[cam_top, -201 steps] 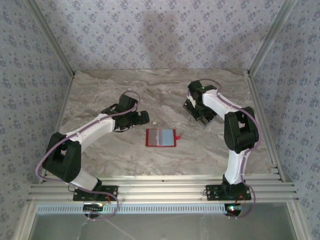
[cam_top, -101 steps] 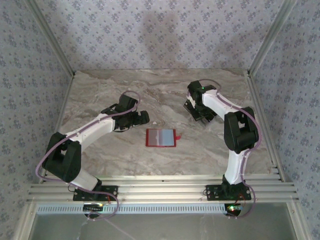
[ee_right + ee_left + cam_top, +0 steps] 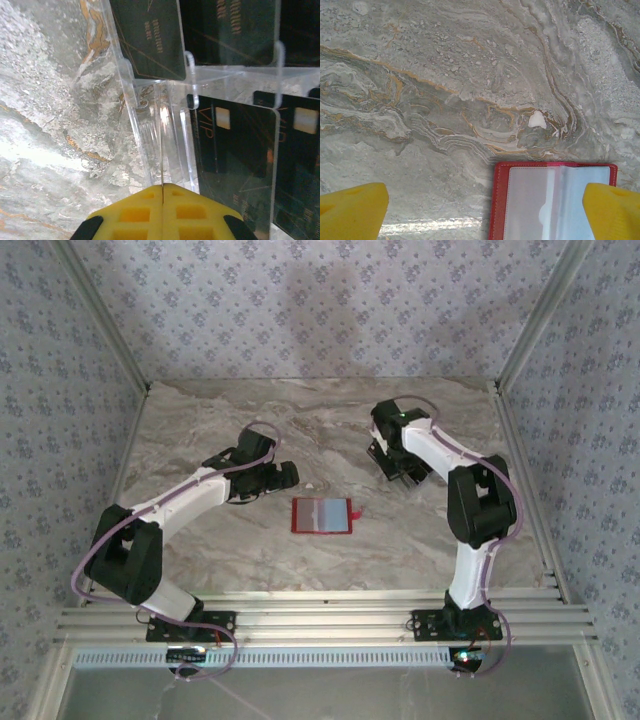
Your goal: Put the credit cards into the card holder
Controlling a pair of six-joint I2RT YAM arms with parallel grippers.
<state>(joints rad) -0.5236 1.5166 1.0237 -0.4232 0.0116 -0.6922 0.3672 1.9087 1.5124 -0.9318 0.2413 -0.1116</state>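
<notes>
Our left claw (image 3: 284,476) gapes wide beside the red wallet (image 3: 322,515); our right claw (image 3: 163,194), beyond the wallet, sits pinched closed near black cards (image 3: 235,145).

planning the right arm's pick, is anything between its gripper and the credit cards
No: at the clear acrylic stand holding the credit cards, the shut right gripper already pinches one of them, with nothing between. Onward to the open card holder, nothing visible lies on the table.

Grey-veined marble tabletop (image 3: 200,420) between pale floral-papered walls (image 3: 300,310), slanting metal corner posts (image 3: 100,312), ribbed rails (image 3: 320,612) in front.
</notes>
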